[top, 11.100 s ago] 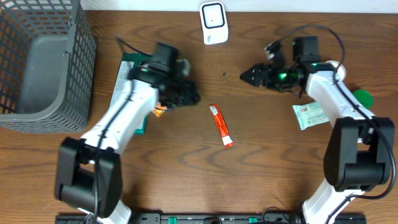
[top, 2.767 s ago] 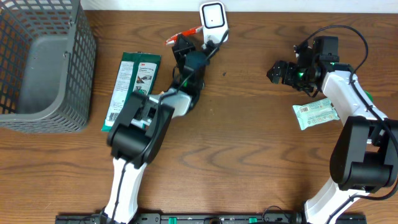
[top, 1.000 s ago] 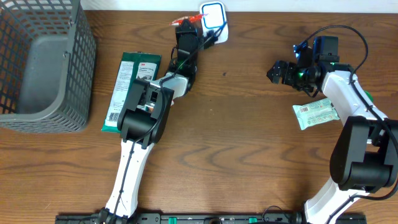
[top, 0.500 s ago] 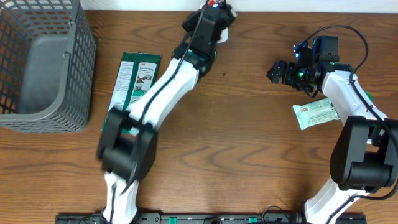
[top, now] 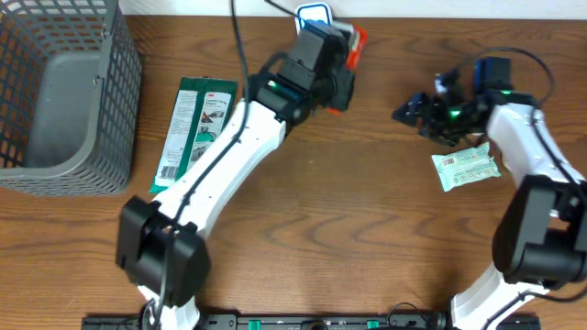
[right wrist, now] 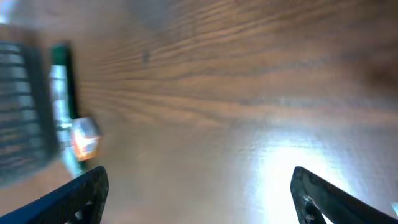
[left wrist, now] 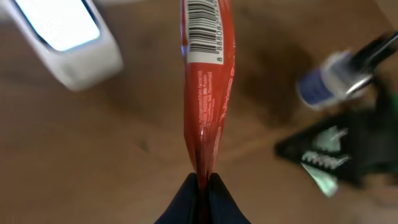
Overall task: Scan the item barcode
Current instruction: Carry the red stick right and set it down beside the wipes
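Note:
The item is a red tube with a white barcode patch near its far end. My left gripper is shut on the tube's flat crimped end and holds it above the table. In the overhead view the left gripper and tube are just right of the white scanner, which the arm partly hides. From the left wrist, the scanner sits up and to the left of the tube. My right gripper hovers open and empty at the right, its fingertips spread wide.
A grey wire basket stands at the far left. A green packet lies flat beside it. A small white and green pack lies under the right arm. The right wrist view is blurred.
My left arm has swung right and lifted, carrying the red tube from the scanner's left side across to its right. The right arm shifted slightly.

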`<state>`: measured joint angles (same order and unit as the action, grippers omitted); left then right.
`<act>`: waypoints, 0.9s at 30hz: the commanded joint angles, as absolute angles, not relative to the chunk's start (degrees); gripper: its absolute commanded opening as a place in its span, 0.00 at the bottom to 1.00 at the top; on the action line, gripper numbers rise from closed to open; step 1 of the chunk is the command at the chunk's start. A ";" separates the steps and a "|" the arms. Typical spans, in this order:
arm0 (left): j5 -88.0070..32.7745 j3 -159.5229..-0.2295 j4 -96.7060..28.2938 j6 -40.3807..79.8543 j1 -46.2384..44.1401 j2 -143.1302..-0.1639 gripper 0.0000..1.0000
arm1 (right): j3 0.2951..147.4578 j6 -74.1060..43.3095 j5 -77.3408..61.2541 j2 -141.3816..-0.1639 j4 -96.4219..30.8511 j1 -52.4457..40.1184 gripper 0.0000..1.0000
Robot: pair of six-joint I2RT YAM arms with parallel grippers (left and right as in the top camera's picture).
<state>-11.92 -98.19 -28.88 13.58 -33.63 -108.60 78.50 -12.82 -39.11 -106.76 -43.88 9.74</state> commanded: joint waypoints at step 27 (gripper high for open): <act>-15.55 -96.88 -16.78 27.62 -45.28 -113.73 0.81 | 88.86 -0.56 -42.50 -78.37 -67.85 27.18 0.99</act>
